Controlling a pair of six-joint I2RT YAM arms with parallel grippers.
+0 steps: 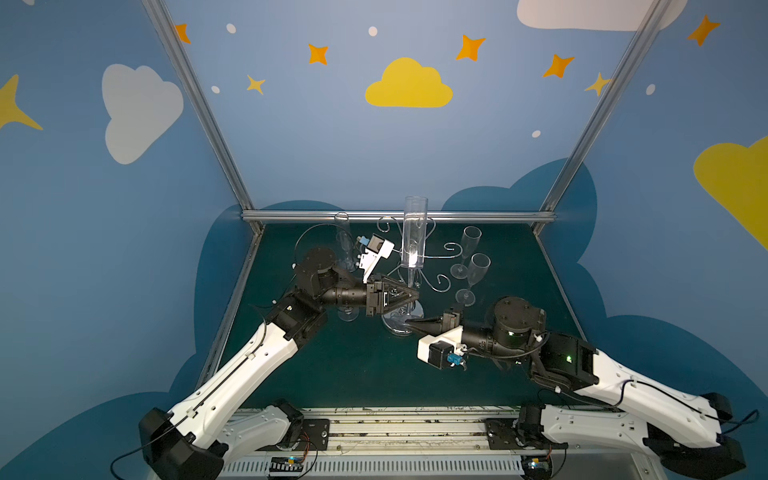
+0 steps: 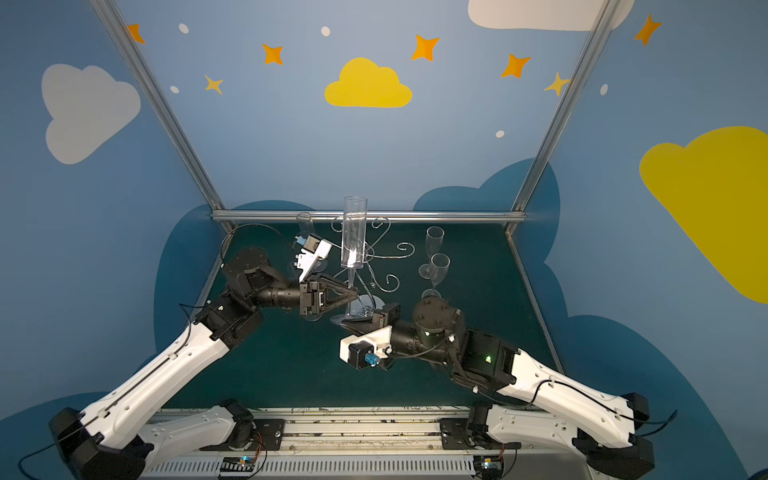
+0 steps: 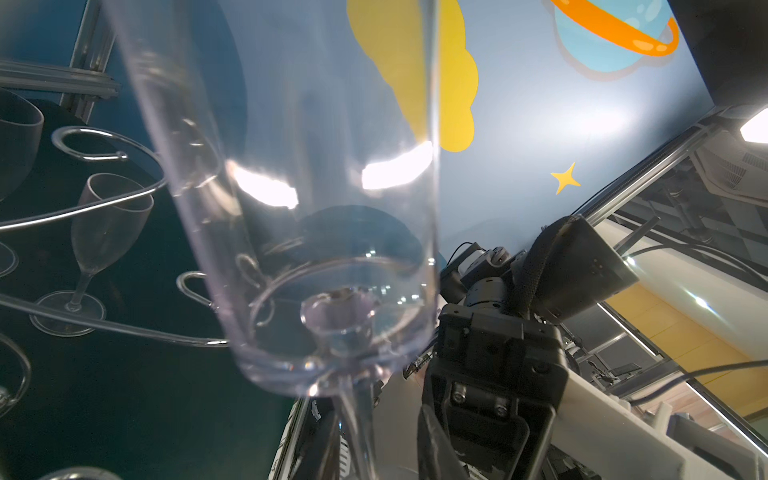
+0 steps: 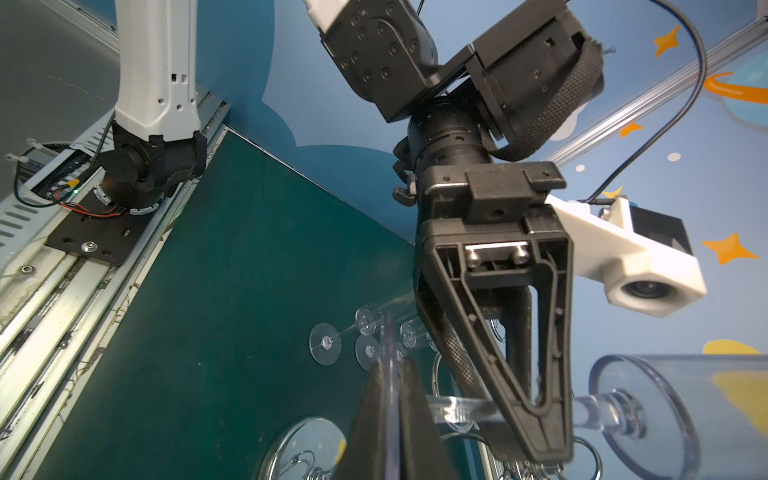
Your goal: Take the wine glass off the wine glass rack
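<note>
Beside the rack point(image 1: 453, 248) post, the glass point(image 1: 413, 237) stands upright, bowl up. The right gripper point(image 4: 392, 374) is clamped on the foot's edge, apparently to steady it. The left gripper point(image 1: 415, 294) straddles the stem narrowly, probably to lift it clear; contact cannot be determined. No legible markings.

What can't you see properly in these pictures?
The rim of the wine glass: cut off at the left wrist picture's edge.
The far glass: stem hidden behind the left arm in both top views.
Whether the left fingers grip the stem: right wrist view, one finger covers the contact.
</note>
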